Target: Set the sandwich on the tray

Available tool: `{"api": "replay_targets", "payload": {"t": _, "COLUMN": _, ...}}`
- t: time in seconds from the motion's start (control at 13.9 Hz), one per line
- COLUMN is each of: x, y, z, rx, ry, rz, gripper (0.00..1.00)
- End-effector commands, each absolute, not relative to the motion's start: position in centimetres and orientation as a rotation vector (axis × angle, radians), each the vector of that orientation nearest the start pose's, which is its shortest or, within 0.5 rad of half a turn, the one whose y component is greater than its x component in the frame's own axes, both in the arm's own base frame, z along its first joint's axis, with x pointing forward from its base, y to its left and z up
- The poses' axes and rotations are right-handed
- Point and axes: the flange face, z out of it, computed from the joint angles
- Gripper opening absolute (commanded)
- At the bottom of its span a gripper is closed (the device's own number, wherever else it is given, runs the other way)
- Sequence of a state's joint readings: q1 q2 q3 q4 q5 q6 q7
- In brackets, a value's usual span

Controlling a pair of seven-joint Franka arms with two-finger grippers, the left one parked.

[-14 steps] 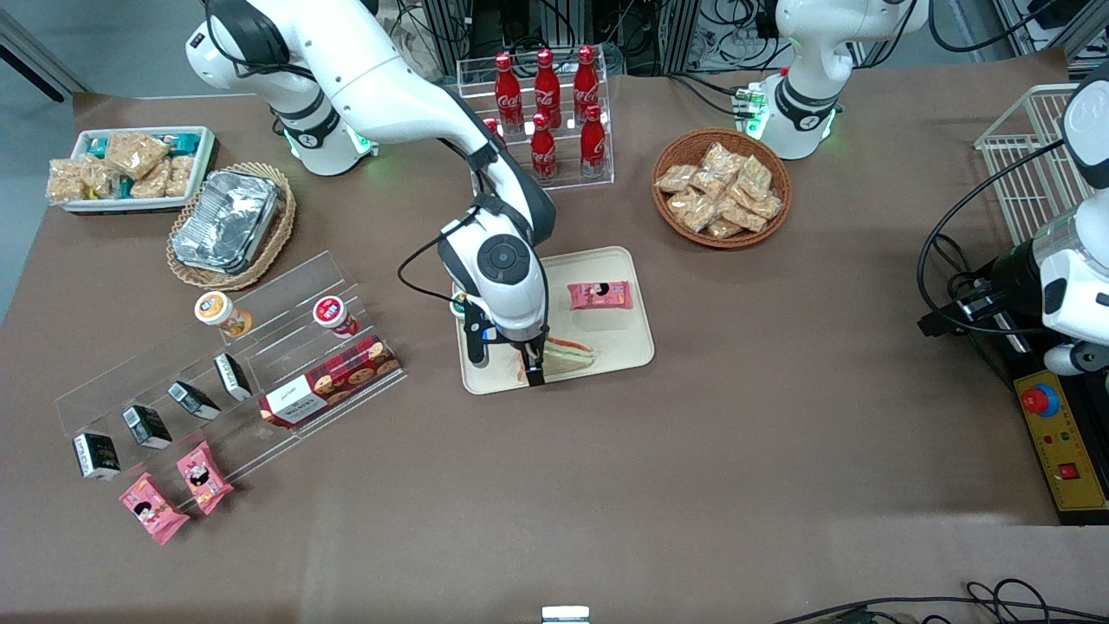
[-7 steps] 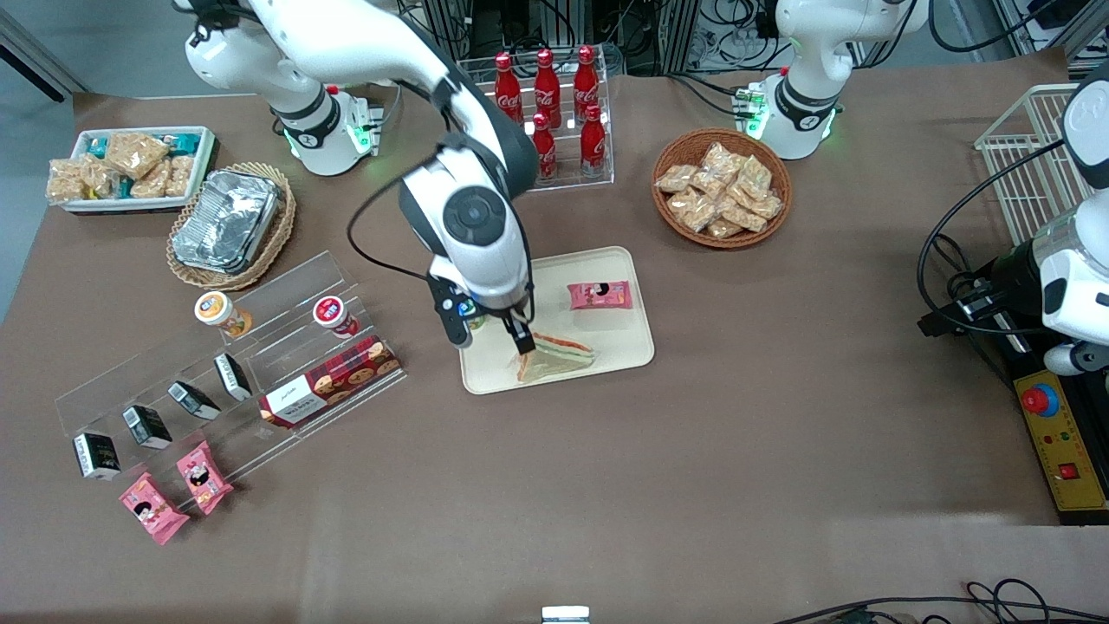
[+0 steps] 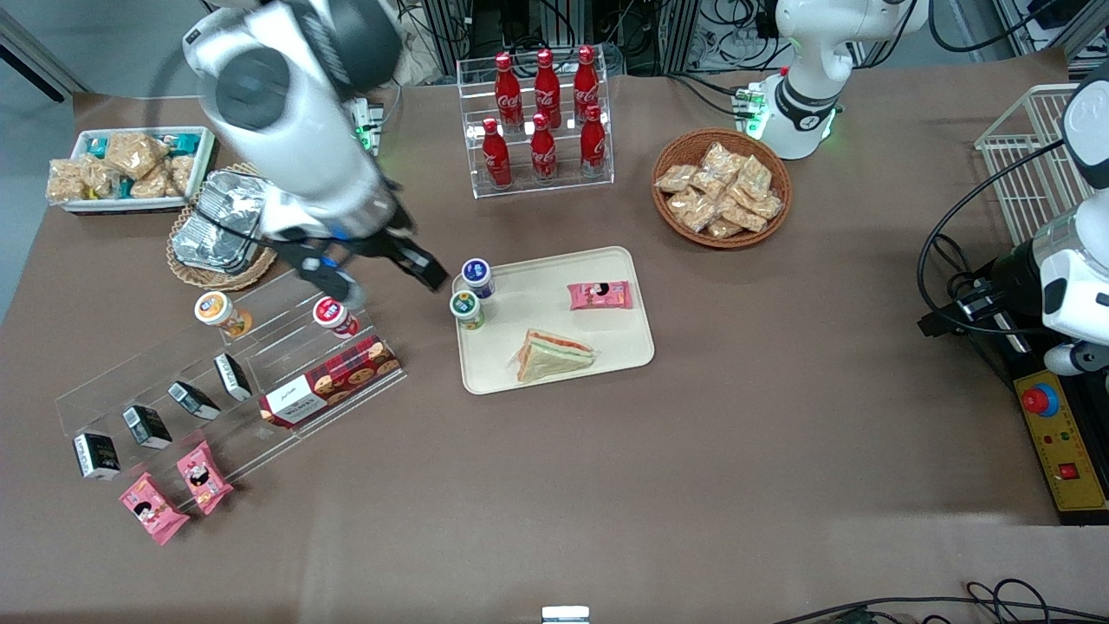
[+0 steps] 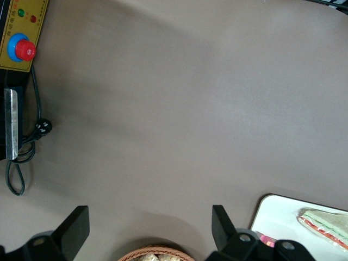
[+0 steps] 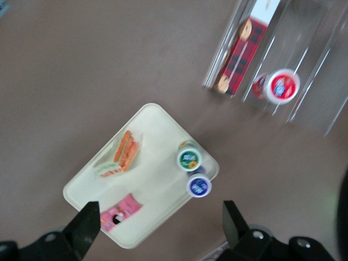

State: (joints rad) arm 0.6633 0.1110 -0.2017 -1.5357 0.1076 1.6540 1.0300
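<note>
- Front view: the sandwich lies flat on the tray, near the tray edge closest to the camera, with nothing touching it. A second ago the gripper stood directly over it at that same spot; the sandwich has not shifted since.
- Front view: the gripper has lifted away and now hangs above the tabletop well clear of the tray, toward the working arm's end, close to the acrylic shelf. Its fingers stand apart and hold nothing.
- Front view: a pink snack packet and two small cups share the tray; both sit apart from the sandwich.
- Right wrist view: looking down from height, the sandwich rests inside the tray, clear of the green-lidded cup and the blue-lidded cup. The fingers are spread wide with open air between them.
- Left wrist view: the sandwich shows on a corner of the tray.
- Finding: release and retreat are done; the placement appears complete.
</note>
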Motion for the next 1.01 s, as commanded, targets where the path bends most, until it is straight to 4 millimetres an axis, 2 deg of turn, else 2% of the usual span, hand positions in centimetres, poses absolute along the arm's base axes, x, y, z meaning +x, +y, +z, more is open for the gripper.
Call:
{"api": "replay_targets", "payload": {"t": 0.0, "x": 51.5, "y": 22.1, "z": 61.9, "rx": -3.067, "ry": 0.544, "rz": 0.024, "gripper": 1.00}}
{"api": "replay_targets", "payload": {"t": 0.14, "x": 52.3, "y": 17.5, "z": 63.2, "rx": -3.102, "ry": 0.326, "rz": -0.015, "gripper": 1.00}}
{"api": "replay_targets", "payload": {"t": 0.29, "x": 53.2, "y": 11.9, "z": 63.9, "rx": -3.129, "ry": 0.135, "rz": -0.042, "gripper": 1.00}}
{"api": "replay_targets", "payload": {"t": 0.36, "x": 53.7, "y": 8.8, "z": 64.0, "rx": -3.140, "ry": 0.066, "rz": -0.051, "gripper": 1.00}}
{"api": "replay_targets", "payload": {"t": 0.5, "x": 54.6, "y": 4.1, "z": 63.7, "rx": -3.152, "ry": -0.002, "rz": -0.062, "gripper": 1.00}}
{"api": "replay_targets", "payload": {"t": 0.65, "x": 55.5, "y": 0.7, "z": 63.4, "rx": -3.177, "ry": -0.069, "rz": -0.085, "gripper": 1.00}}
{"api": "replay_targets", "payload": {"t": 0.86, "x": 56.4, "y": -1.8, "z": 62.6, "rx": -3.173, "ry": -0.048, "rz": -0.091, "gripper": 1.00}}
{"api": "replay_targets", "payload": {"t": 0.94, "x": 56.4, "y": -2.0, "z": 62.6, "rx": -3.173, "ry": -0.046, "rz": -0.088, "gripper": 1.00}}
